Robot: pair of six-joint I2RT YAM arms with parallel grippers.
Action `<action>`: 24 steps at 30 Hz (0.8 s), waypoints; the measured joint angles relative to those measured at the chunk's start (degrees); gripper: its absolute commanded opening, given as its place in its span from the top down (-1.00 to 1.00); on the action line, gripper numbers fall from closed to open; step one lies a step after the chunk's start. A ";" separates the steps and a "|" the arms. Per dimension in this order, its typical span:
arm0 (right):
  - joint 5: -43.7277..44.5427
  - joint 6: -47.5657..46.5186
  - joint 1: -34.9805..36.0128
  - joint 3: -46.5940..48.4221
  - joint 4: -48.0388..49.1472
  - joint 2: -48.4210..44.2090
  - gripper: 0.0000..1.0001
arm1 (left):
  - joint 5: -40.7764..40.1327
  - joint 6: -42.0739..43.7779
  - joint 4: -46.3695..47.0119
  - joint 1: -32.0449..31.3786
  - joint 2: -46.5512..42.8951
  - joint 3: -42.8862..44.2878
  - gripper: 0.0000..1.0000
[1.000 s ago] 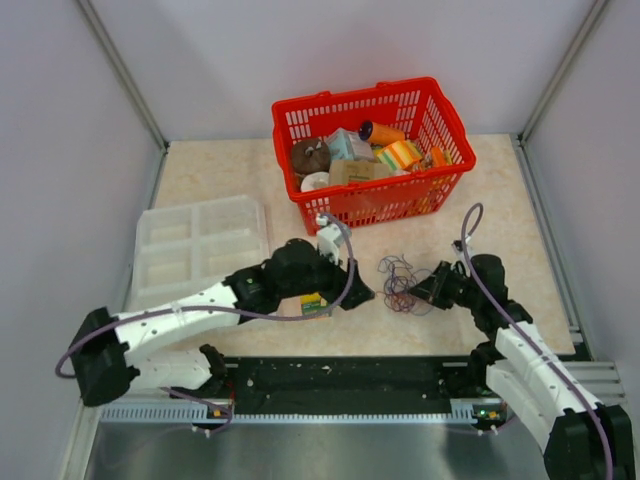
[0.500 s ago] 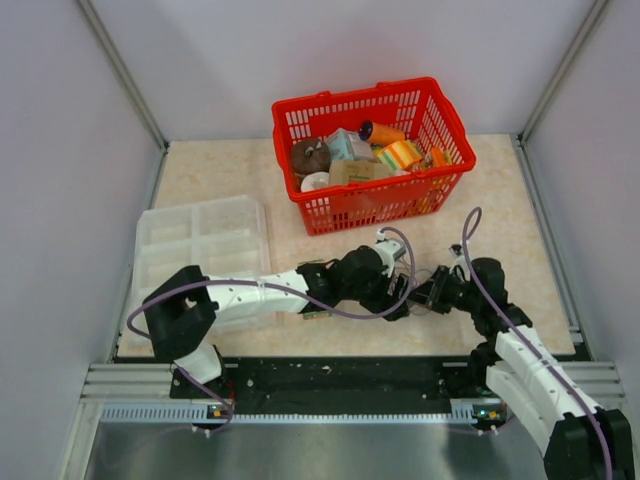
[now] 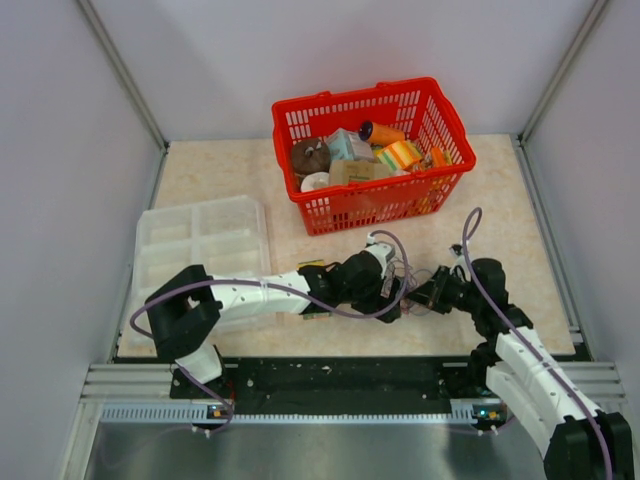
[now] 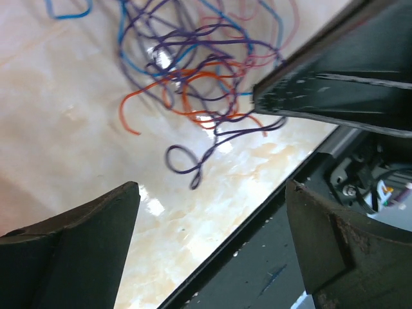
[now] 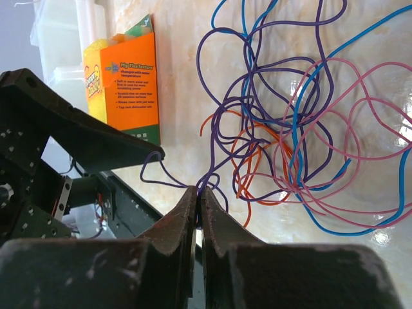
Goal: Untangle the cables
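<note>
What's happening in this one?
Two robot arms are working on a tangle of cables lying on the table: blue, purple, orange and pink strands looped through each other. The right claw is shut on a purple strand at the tangle's edge. The left claw is open beside the tangle, gripping nothing. No strand is separated yet.

Twin white-and-black jointed robot arms
Left arm (image 3: 240,297) and right arm (image 3: 532,368): screw-dotted white shells, black joints, lilac hoses (image 3: 464,228); left end effector (image 4: 209,219), right end effector (image 5: 198,199) matte dark grey.
</note>
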 measured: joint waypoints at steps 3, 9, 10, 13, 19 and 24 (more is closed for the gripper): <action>-0.02 -0.17 0.00 0.04 -0.20 -0.15 0.94 | -2.58 -1.14 -2.82 0.11 0.24 0.26 -0.74; -0.20 -0.15 0.00 0.07 -0.39 -0.59 0.92 | -0.70 -1.16 -1.03 0.20 1.49 0.81 -0.05; -0.28 -0.13 0.00 0.07 -0.42 -0.66 0.92 | -0.39 -1.18 -0.81 0.20 1.90 1.16 0.09; -0.50 -0.15 0.00 0.07 -1.16 -1.42 0.85 | -0.09 -0.46 -0.79 0.20 3.85 3.34 0.82; 0.13 -0.04 0.00 0.07 -3.15 -2.91 0.15 | -3.28 2.60 -4.87 0.20 6.08 9.11 1.00; 2.71 -0.17 0.02 0.07 -3.98 -1.95 -0.03 | -3.98 6.49 -5.35 0.20 -4.57 5.22 1.00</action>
